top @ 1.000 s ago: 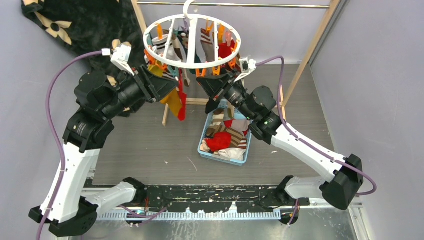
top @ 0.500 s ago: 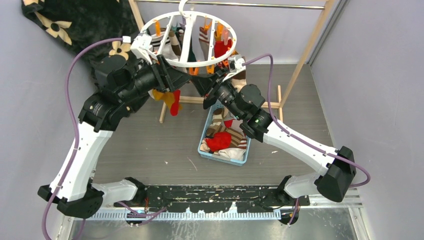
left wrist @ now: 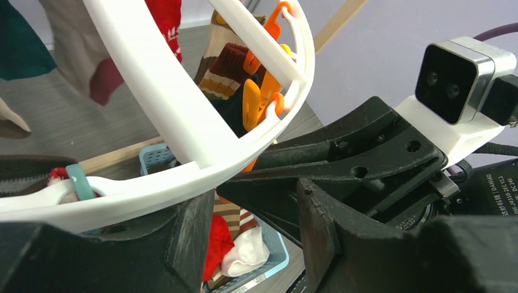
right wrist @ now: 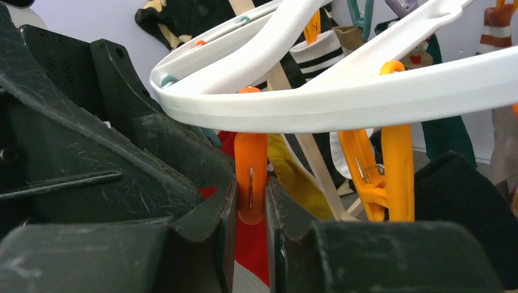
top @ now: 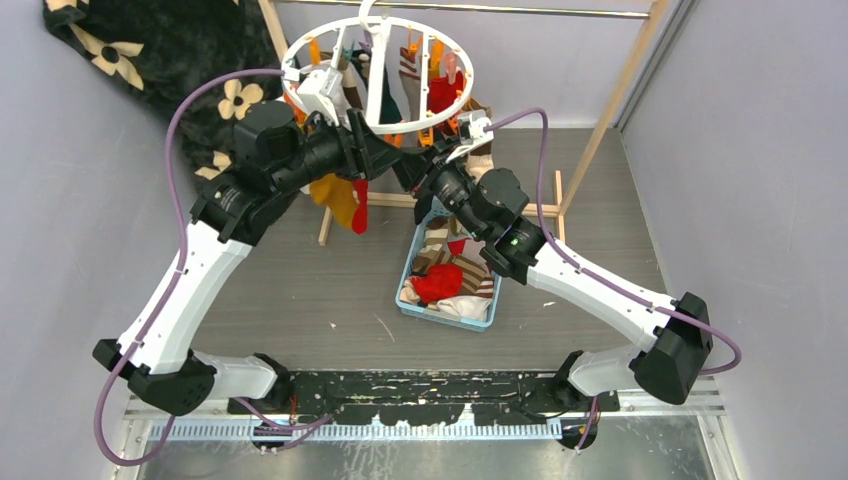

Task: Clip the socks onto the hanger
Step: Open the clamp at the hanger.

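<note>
The right gripper (right wrist: 251,190) pinched an orange plastic clip (right wrist: 251,157) (hanging from the white plastic ring hanger (right wrist: 366,97)); the left gripper (left wrist: 255,204) gaped, fingers well parted.

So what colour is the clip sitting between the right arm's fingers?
The clip is orange, clearest in the right wrist view.

White hanger (left wrist: 146,79) and orange clip (left wrist: 253,105) above spread left gripper (left wrist: 253,210).

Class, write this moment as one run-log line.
stage: clipping | left gripper: open, at hanger rim | right gripper: shut on orange clip | socks: several in blue basket
</note>
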You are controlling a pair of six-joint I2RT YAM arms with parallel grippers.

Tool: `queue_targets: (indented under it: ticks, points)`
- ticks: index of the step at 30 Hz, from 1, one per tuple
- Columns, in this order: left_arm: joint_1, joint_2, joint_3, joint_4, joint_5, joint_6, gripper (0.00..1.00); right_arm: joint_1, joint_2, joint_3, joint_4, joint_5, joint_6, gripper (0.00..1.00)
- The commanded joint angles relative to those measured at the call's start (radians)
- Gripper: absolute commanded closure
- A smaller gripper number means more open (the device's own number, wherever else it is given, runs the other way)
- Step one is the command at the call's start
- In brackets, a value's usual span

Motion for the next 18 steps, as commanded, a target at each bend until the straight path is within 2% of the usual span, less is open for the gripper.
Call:
queue_targets:
  ticks: [1,9,18]
  points:
    - [-0.015,0.013,0.069,0.071,-0.036,0.037,0.48,0.011,-0.035,0.021,0.006,0.000,-0.016,0.95]
    - [-0.021,0.037,0.074,0.104,-0.108,0.044,0.51,0.011,-0.040,0.019,0.003,-0.013,-0.011,0.96]
    - [-0.025,0.038,0.053,0.140,-0.156,0.019,0.49,0.016,-0.037,0.021,0.013,-0.030,0.007,0.96]
